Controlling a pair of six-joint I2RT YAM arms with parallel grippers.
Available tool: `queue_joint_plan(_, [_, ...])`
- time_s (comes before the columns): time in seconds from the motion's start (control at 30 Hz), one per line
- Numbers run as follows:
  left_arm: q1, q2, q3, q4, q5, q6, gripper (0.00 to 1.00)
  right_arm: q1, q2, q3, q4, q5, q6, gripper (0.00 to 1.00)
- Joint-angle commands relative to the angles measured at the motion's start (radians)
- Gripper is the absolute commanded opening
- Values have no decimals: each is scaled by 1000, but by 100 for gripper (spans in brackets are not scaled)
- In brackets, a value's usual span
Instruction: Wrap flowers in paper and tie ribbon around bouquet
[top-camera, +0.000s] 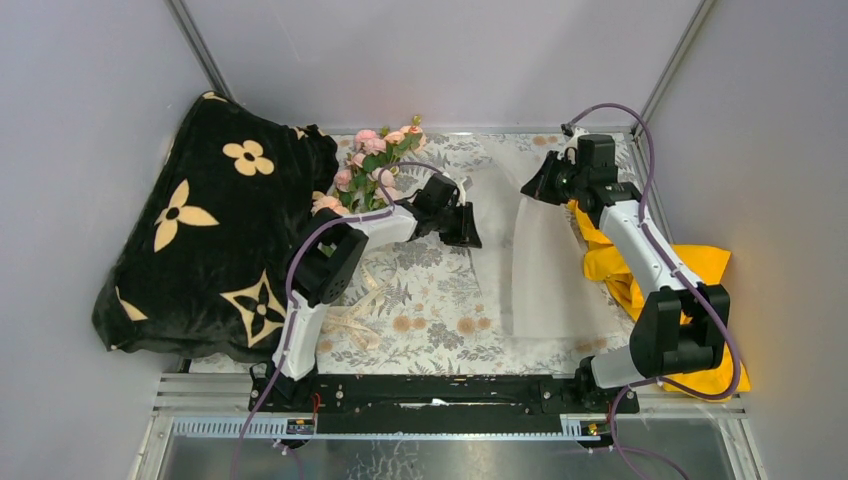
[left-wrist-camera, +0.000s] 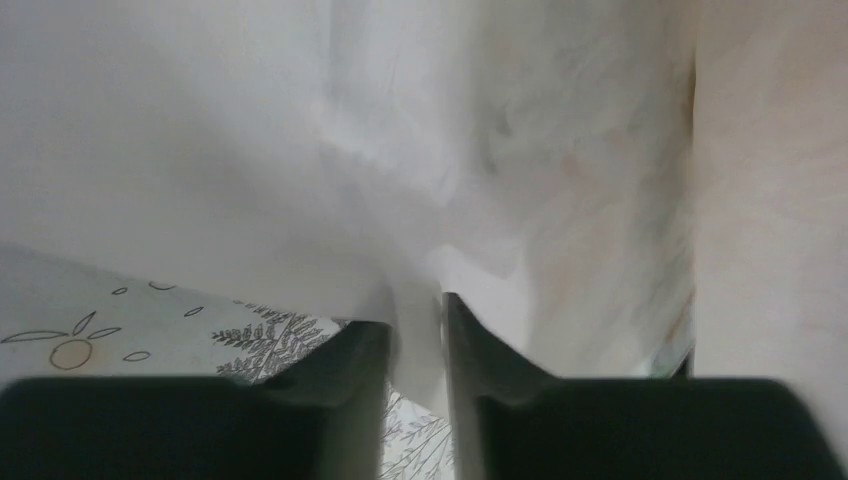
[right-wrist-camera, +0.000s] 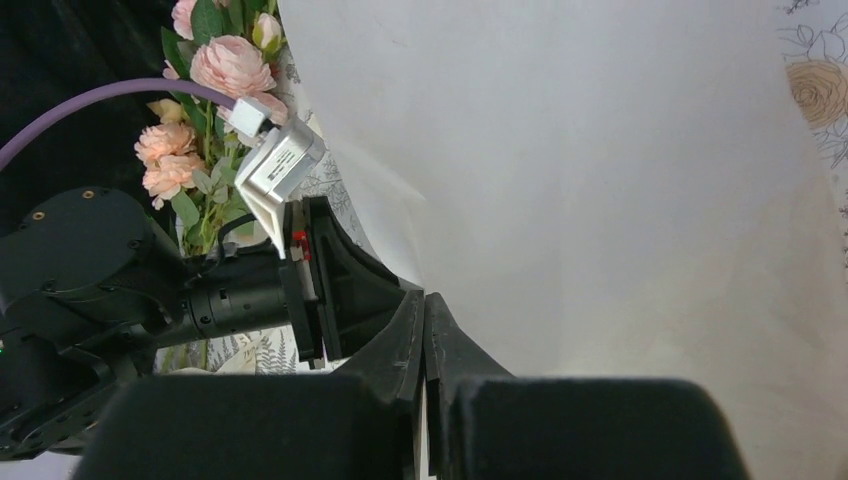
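The white paper (top-camera: 545, 270) lies over the floral tablecloth, and its far part is lifted into a standing fold. My right gripper (top-camera: 530, 188) holds its upper edge, with the jaws pressed together on the sheet (right-wrist-camera: 600, 200) in the right wrist view (right-wrist-camera: 424, 300). My left gripper (top-camera: 472, 228) is at the paper's left edge. Its jaws stand part-way apart around a loose fold of paper (left-wrist-camera: 500, 150) in the blurred left wrist view (left-wrist-camera: 417, 310). The pink flowers (top-camera: 375, 158) lie behind the left arm, also seen as flowers (right-wrist-camera: 230, 65). The cream ribbon (top-camera: 362, 290) loops on the cloth by the left arm.
A black blanket (top-camera: 215, 230) with beige flower prints is heaped along the left side. A yellow cloth (top-camera: 620, 270) lies under the right arm at the right edge. The grey floral tablecloth (top-camera: 440, 310) covers the table, with grey walls close on three sides.
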Motion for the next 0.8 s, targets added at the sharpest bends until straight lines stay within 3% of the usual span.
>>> queue_joint_plan(0.0, [-8,5,1,78,63,-14,5,1,-39,62,-5,-27,-15,0])
queue_joint_plan(0.03, [-6,2,9,70,66,-4,0,1,-42,66,-9,-25,-16,0])
queue_joint_plan(0.17, [61,-46,94,-50,50,101,0,1,-69,88,-48,-6,-33,0])
queue_joint_plan(0.3, [167,-122,218,-190,-88,344,0,1,-120,94,-67,38,-42,0])
queue_joint_plan(0.47, [272,-202,278,-254,-197,533,0,1,-190,17,-68,144,-28,0])
queue_joint_plan(0.73, [298,-170,347,-297,-248,679,0,1,-274,-139,-119,338,-4,0])
queue_joint_plan(0.77, [296,-150,377,-309,-246,683,0,-2,-287,-152,-133,386,5,4])
